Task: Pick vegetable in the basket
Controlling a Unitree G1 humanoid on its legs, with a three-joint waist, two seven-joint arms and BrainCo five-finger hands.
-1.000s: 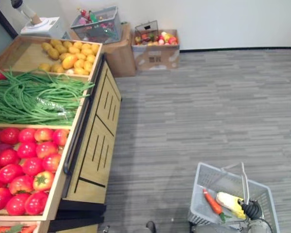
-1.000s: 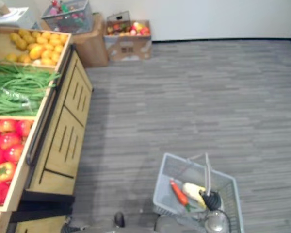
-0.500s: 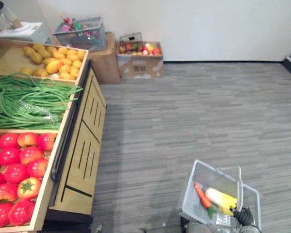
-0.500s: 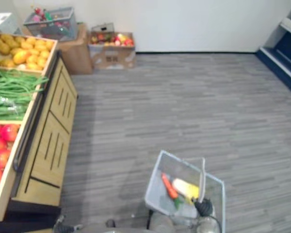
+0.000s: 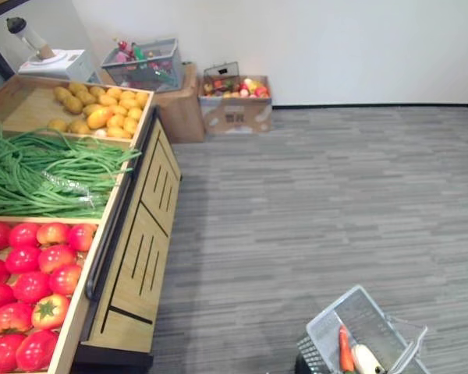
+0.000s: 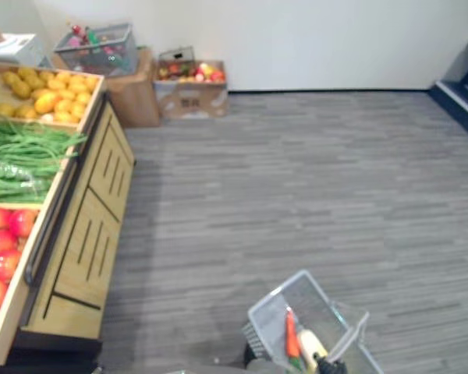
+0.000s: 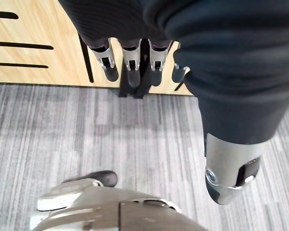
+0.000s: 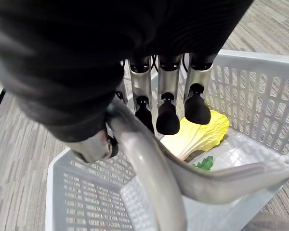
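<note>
The right hand point(image 8: 167, 103) grips the handle point(image 8: 154, 168) of the basket point(image 8: 82, 197) — a carrot point(image 5: 345, 352) lies inside — and the left hand point(image 7: 130, 60) hangs loose.

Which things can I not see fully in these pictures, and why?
Light grey plastic basket: cut by the eye views' bottom edge.
Orange carrot: lower end past that edge.
Pale yellow leafy vegetable: partly behind the right hand, right wrist view.
Far wire basket, contents: too small.

Grey latticed basket point(image 5: 364, 314), orange carrot point(image 5: 344, 351)
</note>
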